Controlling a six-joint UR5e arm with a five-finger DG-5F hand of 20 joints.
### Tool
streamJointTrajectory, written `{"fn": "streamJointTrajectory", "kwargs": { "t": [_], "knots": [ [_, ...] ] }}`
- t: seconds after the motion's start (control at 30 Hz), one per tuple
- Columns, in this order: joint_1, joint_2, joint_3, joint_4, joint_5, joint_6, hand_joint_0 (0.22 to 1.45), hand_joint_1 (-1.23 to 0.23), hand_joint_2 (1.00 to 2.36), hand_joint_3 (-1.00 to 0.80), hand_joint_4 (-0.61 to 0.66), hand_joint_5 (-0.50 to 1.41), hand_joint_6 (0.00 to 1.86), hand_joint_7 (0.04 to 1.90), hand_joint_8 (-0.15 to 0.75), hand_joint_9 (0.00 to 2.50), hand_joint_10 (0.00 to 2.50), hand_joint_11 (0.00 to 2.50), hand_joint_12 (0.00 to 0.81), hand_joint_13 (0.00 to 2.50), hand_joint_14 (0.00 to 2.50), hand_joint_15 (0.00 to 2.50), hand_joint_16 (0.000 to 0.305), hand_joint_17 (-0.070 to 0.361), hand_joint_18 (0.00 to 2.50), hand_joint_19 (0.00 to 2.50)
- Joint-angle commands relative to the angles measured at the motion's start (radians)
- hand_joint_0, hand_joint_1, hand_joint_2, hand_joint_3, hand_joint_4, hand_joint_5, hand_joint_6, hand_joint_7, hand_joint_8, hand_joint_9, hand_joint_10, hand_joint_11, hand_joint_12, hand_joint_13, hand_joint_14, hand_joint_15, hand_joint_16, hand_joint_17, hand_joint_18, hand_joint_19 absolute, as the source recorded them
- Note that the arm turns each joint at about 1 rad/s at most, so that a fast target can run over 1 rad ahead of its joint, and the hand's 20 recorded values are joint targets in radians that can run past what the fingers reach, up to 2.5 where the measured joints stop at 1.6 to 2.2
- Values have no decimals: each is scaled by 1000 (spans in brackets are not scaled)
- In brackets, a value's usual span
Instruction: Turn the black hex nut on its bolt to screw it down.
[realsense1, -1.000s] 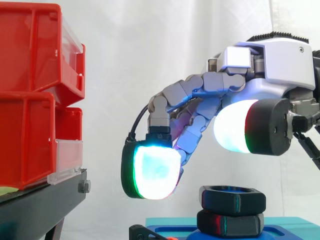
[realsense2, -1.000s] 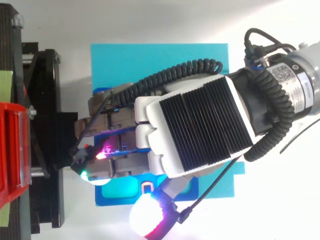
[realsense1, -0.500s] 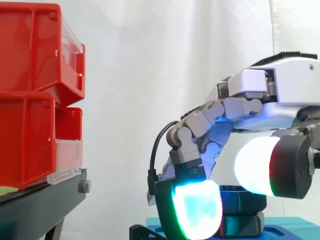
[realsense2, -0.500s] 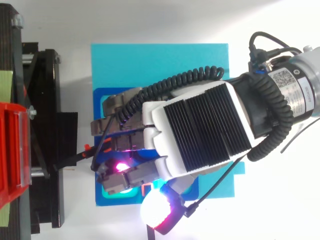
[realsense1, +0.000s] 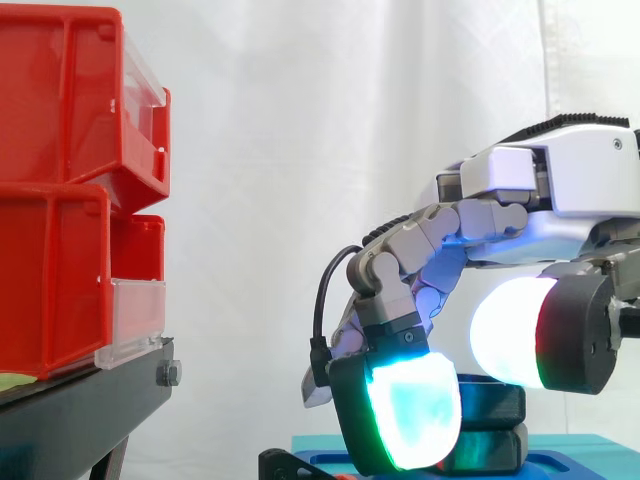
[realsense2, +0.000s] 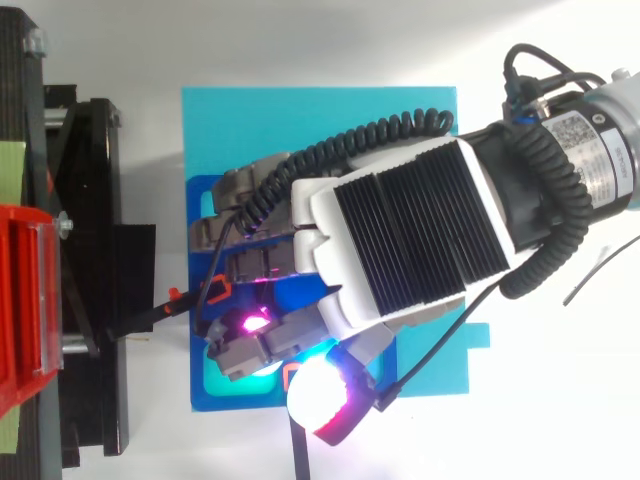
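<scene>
White surface, a cyan sheet lying flat on its middle, a darker blue plate on that sheet, a black stand at the left, carrying red bins.

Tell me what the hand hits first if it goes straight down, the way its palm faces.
Probably the black hex nut right beneath the hand, then the blue base. Depth is unclear.

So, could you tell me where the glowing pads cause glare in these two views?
Side view: the hand's cyan-white pad glares in front of the black hex nut, hiding its left part. Top view: a white pad is blown out, and cyan light spills onto the blue base.
</scene>
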Motion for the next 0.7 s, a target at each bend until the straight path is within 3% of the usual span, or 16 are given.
{"fn": "streamJointTrajectory", "kwargs": {
  "t": [0.0,0.43,0.67],
  "knots": [
    [-4,0,1,0,-1,0,534,-309,1000,-500,-130,54,510,1309,269,1019,10,209,318,681,7,166,44,98,538,563],
    [-16,0,0,55,-1,-11,533,-308,1000,-500,-77,48,509,1279,270,1013,9,237,319,681,7,175,44,99,538,566],
    [-24,0,1,55,-1,-20,532,-307,1000,-500,-51,45,509,1258,274,1010,9,246,319,680,7,175,44,98,539,566]
  ]
}}
